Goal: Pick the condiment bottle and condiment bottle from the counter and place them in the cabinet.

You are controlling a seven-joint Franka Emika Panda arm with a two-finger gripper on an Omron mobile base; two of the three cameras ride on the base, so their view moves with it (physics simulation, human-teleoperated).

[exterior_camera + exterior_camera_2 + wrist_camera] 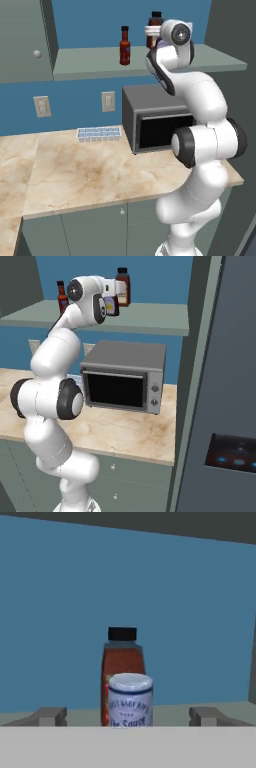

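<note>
Now, gripper (127, 716): jaws spread wide, holding nothing, level with the cabinet shelf (90, 62).
Brown condiment bottle (122, 672): upright on the shelf, beyond the open fingertips (50, 716), black cap on top.
White-topped condiment bottle: just before the brown bottle, hiding its lower part.
Red condiment bottle (125, 46): upright on the same shelf, well left of the arm.
Below: microwave (125, 376) on the marble counter (75, 170), ice tray (99, 133) beside it near the wall.
Right: tall dark fridge (225, 406).
</note>
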